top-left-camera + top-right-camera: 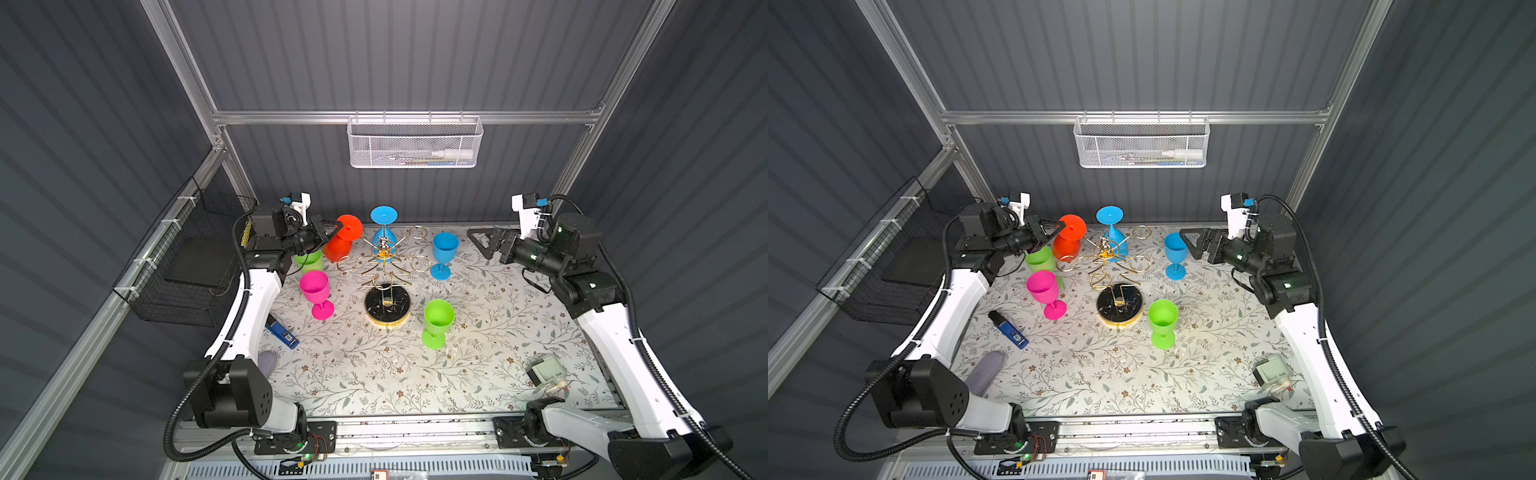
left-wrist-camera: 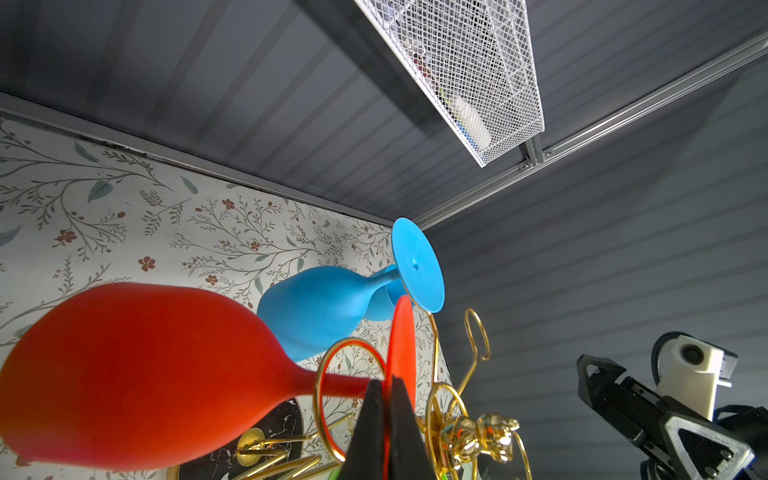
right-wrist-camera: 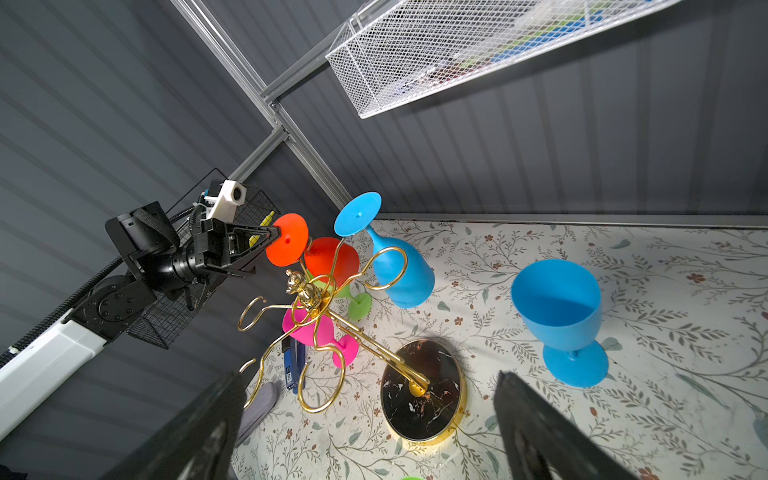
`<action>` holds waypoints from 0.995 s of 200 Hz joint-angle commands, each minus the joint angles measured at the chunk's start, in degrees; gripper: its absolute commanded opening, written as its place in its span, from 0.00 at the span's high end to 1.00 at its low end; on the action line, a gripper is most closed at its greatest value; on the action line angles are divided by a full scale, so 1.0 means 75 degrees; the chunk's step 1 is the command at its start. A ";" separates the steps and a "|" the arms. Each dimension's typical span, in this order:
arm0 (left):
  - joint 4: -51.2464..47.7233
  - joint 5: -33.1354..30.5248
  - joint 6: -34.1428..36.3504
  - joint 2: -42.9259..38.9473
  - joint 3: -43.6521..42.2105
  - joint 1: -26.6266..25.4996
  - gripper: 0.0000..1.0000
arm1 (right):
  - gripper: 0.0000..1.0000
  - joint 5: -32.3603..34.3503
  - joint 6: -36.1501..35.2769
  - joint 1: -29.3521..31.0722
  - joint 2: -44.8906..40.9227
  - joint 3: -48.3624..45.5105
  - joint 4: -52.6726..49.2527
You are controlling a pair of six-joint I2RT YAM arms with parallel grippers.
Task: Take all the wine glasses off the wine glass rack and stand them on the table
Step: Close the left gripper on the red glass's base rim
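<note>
Left pincer (image 1: 339, 226) clamps red wine glass (image 1: 336, 250) hung on rack (image 1: 400, 308).

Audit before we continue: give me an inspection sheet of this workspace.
Surface: floral tablecloth, flat.
Job's things: wine glass rack upright; red glass and hanging blue glass upside down on it.
Clutter: standing pink glass, standing blue glass, near green glass, far green glass; blue tool, grey cloth, clear box.
Grippers: left gripper shut on the red glass's foot; right gripper open, empty, clear of the rack.
Cables: black conduits along both arms; loose loop beside the right arm.
Surroundings: white mesh basket on rear wall; black wire basket at left.
</note>
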 commanded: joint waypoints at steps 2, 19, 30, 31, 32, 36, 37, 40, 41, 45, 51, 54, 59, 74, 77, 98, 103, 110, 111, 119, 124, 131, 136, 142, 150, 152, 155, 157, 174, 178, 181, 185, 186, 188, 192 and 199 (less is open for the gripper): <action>0.0197 0.0256 -0.0127 -0.0240 0.0041 0.0033 1.00 | 0.05 -0.0107 0.0031 -0.0040 -0.0019 -0.0013 0.0169; 0.0238 0.0300 -0.0177 -0.0296 0.0013 0.0033 1.00 | 0.05 -0.0130 0.0051 -0.0040 -0.0014 -0.0010 0.0181; 0.0271 0.0399 -0.0219 -0.0302 0.0005 0.0033 1.00 | 0.05 -0.0136 0.0063 -0.0040 0.0007 -0.0016 0.0193; 0.0278 0.0410 -0.0219 -0.0300 0.0008 0.0033 1.00 | 0.05 -0.0141 0.0060 -0.0037 0.0005 -0.0010 0.0192; 0.0286 0.0421 -0.0231 -0.0298 0.0003 0.0033 1.00 | 0.05 -0.0141 0.0060 -0.0037 0.0005 -0.0010 0.0192; 0.0307 0.0458 -0.0251 -0.0300 -0.0016 0.0033 1.00 | 0.05 -0.0142 0.0063 -0.0040 0.0010 -0.0010 0.0198; 0.0307 0.0469 -0.0262 -0.0299 -0.0014 0.0033 1.00 | 0.05 -0.0142 0.0063 -0.0040 0.0006 -0.0013 0.0207; 0.0335 0.0503 -0.0289 -0.0299 -0.0040 0.0033 1.00 | 0.05 -0.0142 0.0063 -0.0037 0.0006 -0.0010 0.0204; 0.0343 0.0520 -0.0295 -0.0298 -0.0044 0.0033 1.00 | 0.05 -0.0142 0.0069 -0.0033 0.0003 -0.0013 0.0204; 0.0385 0.0562 -0.0323 -0.0291 -0.0071 0.0025 1.00 | 0.05 -0.0153 0.0072 -0.0040 0.0010 -0.0015 0.0204; 0.0446 0.0632 -0.0384 -0.0280 -0.0094 0.0021 1.00 | 0.05 -0.0154 0.0078 -0.0040 0.0008 -0.0016 0.0221; 0.0472 0.0667 -0.0402 -0.0274 -0.0126 0.0009 1.00 | 0.04 -0.0154 0.0080 -0.0040 0.0005 -0.0016 0.0216; 0.0513 0.0706 -0.0438 -0.0280 -0.0158 0.0000 1.00 | 0.05 -0.0146 0.0086 -0.0029 0.0010 -0.0011 0.0215; 0.0438 0.0681 -0.0400 -0.0262 -0.0176 -0.0088 1.00 | 0.05 -0.0166 0.0098 -0.0040 0.0017 -0.0012 0.0227; 0.0409 0.0664 -0.0375 -0.0262 -0.0177 -0.0110 1.00 | 0.05 -0.0163 0.0104 -0.0040 0.0017 -0.0014 0.0236; 0.0309 0.0655 -0.0272 -0.0209 -0.0130 -0.0287 1.00 | 0.05 -0.0176 0.0121 -0.0034 0.0016 -0.0006 0.0239; 0.0274 0.0646 -0.0246 -0.0185 -0.0097 -0.0325 1.00 | 0.05 -0.0175 0.0121 -0.0040 0.0006 -0.0004 0.0239; 0.0250 0.0632 -0.0209 -0.0163 -0.0079 -0.0379 1.00 | 0.05 -0.0176 0.0119 -0.0040 0.0011 -0.0001 0.0239; 0.0248 0.0632 -0.0208 -0.0160 -0.0081 -0.0390 1.00 | 0.05 -0.0177 0.0120 -0.0040 0.0011 -0.0003 0.0233; 0.0258 0.0631 -0.0202 -0.0130 -0.0049 -0.0451 1.00 | 0.05 -0.0171 0.0122 -0.0040 -0.0003 0.0006 0.0229; 0.0241 0.0633 -0.0166 -0.0104 -0.0025 -0.0491 1.00 | 0.05 -0.0174 0.0121 -0.0040 -0.0011 0.0012 0.0227; 0.0208 0.0624 -0.0131 -0.0057 0.0022 -0.0545 1.00 | 0.05 -0.0176 0.0122 -0.0040 -0.0014 0.0007 0.0227; 0.0199 0.0619 -0.0119 -0.0034 0.0052 -0.0580 1.00 | 0.05 -0.0171 0.0120 -0.0040 -0.0018 0.0009 0.0216; 0.0190 0.0609 -0.0108 0.0005 0.0090 -0.0622 1.00 | 0.05 -0.0169 0.0122 -0.0040 -0.0017 0.0010 0.0215; 0.0176 0.0580 -0.0081 0.0042 0.0133 -0.0646 1.00 | 0.05 -0.0177 0.0122 -0.0040 -0.0019 0.0009 0.0204; 0.0182 0.0569 -0.0082 0.0057 0.0138 -0.0653 1.00 | 0.05 -0.0177 0.0119 -0.0040 -0.0031 0.0013 0.0210; 0.0176 0.0553 -0.0073 0.0068 0.0148 -0.0658 1.00 | 0.05 -0.0177 0.0120 -0.0040 -0.0027 0.0009 0.0204; 0.0176 0.0542 -0.0068 0.0072 0.0150 -0.0659 1.00 | 0.05 -0.0177 0.0121 -0.0040 -0.0027 0.0008 0.0204; 0.0215 0.0451 -0.0025 0.0131 0.0185 -0.0659 1.00 | 0.05 -0.0177 0.0115 -0.0038 -0.0044 0.0016 0.0201; 0.0258 0.0425 -0.0026 0.0142 0.0186 -0.0659 1.00 | 0.05 -0.0177 0.0114 -0.0040 -0.0037 0.0015 0.0192; 0.0302 0.0420 -0.0029 0.0153 0.0186 -0.0659 1.00 | 0.05 -0.0171 0.0108 -0.0040 -0.0041 0.0008 0.0192; 0.0357 0.0410 -0.0051 0.0168 0.0186 -0.0659 1.00 | 0.05 -0.0170 0.0110 -0.0040 -0.0042 0.0010 0.0193; 0.0366 0.0403 -0.0053 0.0176 0.0186 -0.0659 1.00 | 0.05 -0.0168 0.0110 -0.0040 -0.0044 0.0015 0.0192; 0.0387 0.0410 -0.0063 0.0193 0.0183 -0.0659 1.00 | 0.05 -0.0175 0.0110 -0.0040 -0.0040 0.0015 0.0192; 0.0428 0.0408 -0.0074 0.0214 0.0180 -0.0659 1.00 | 0.05 -0.0177 0.0107 -0.0040 -0.0044 0.0008 0.0183; 0.0505 0.0399 -0.0067 0.0262 0.0456 -0.0659 1.00 | 0.05 -0.0174 0.0110 -0.0040 -0.0043 0.0008 0.0181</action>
